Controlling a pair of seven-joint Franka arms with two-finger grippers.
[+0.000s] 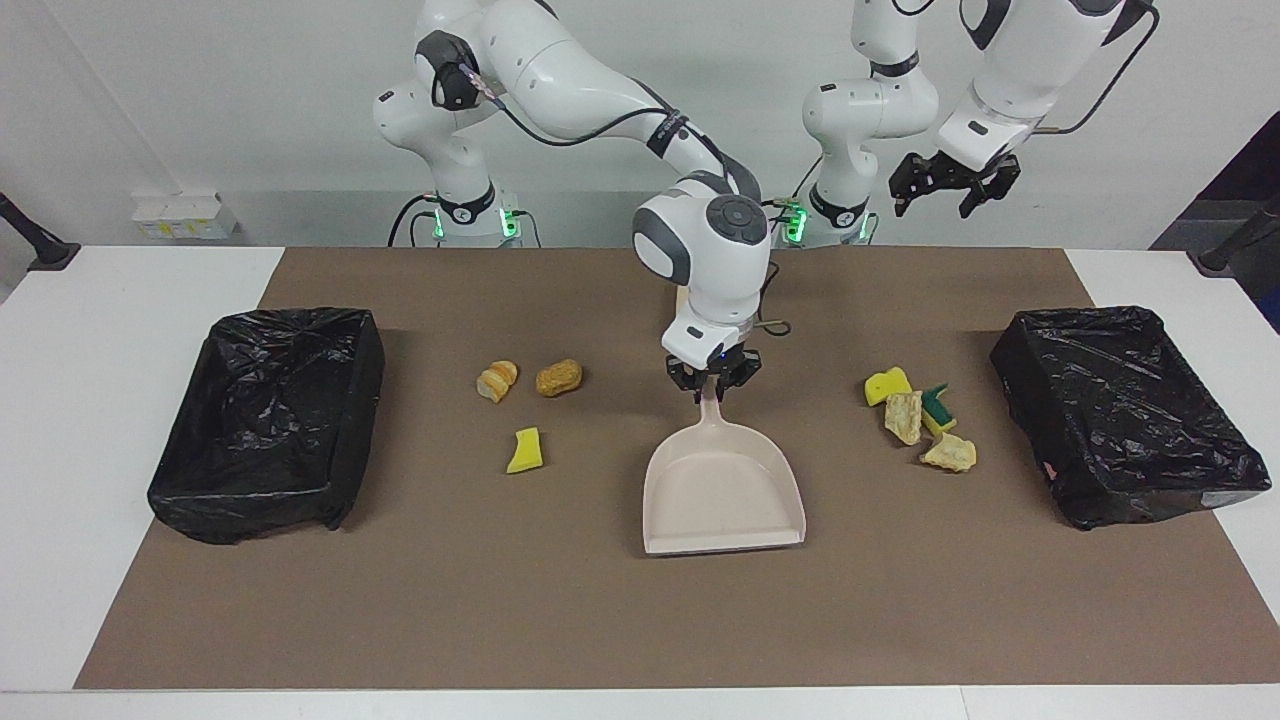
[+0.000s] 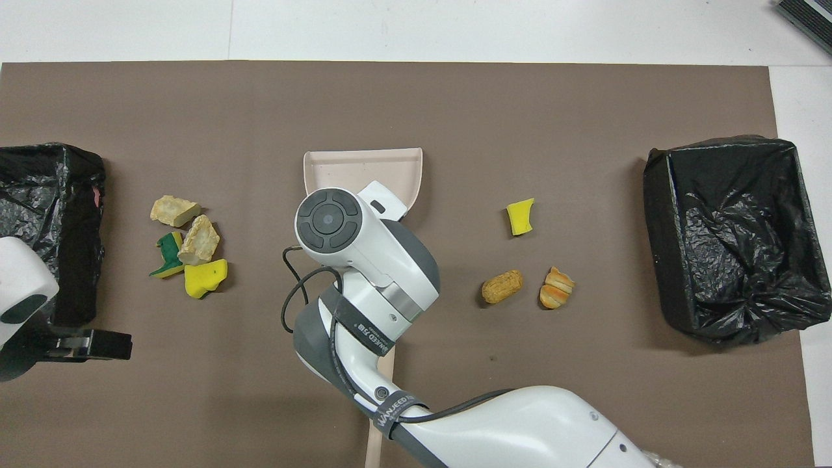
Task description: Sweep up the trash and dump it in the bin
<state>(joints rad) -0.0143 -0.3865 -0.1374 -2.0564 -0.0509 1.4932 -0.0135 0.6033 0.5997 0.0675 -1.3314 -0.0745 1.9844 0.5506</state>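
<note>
Right gripper was clamped on the beige dustpan handle, pan mouth pointing away from the robots. Trash lay to both sides: one cluster toward the left arm's end, another toward the right arm's. Left gripper waited aloft, spread.

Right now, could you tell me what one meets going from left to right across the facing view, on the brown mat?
Black bin → bread lumps → beige dustpan, handle gripped by right gripper → sponge-and-bread pile → second black bin.

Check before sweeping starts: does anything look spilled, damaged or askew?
Only the trash: four scraps lie loose beside one bin, three scraps beside the other bin. Nothing looks damaged.
</note>
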